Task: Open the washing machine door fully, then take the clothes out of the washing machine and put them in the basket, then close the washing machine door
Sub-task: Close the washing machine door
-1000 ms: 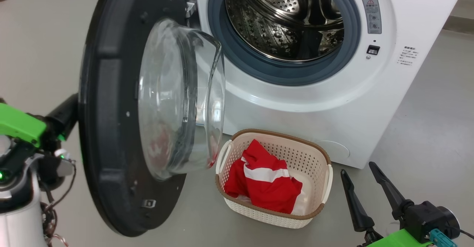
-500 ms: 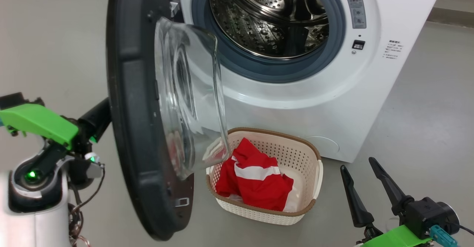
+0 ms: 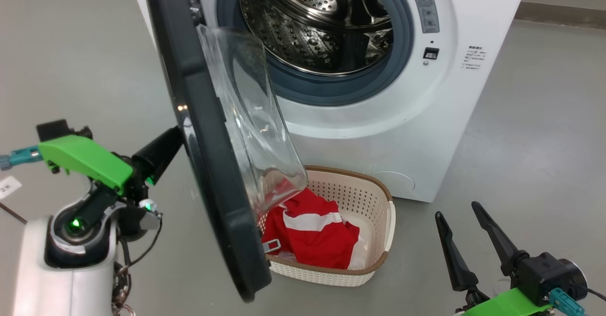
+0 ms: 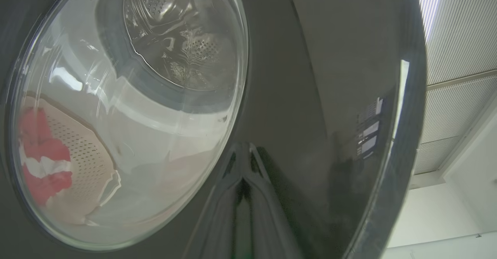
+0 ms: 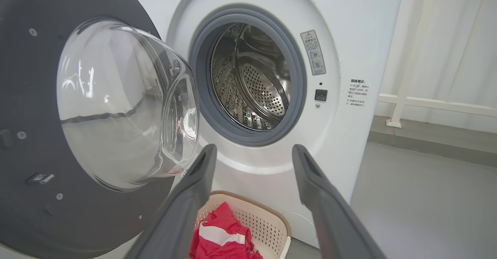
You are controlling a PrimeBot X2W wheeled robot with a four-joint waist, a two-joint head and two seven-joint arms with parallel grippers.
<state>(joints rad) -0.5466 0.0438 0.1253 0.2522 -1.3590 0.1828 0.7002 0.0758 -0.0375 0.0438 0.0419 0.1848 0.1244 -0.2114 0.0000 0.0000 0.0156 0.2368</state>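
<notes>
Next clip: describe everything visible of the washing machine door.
The large round washing machine door has a glossy black outer face, a dark grey inner rim with screws and a metal latch, and a bulging clear glass bowl at its centre. It stands partly open, hinged at the white washer's left; in the head view its lower part hides the cream perforated basket's left end. The shut left claw presses its tips against the outer face.

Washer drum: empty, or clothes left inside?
Empty, as far as visible: bare perforated steel in the drum; the red clothes lie in the basket.
</notes>
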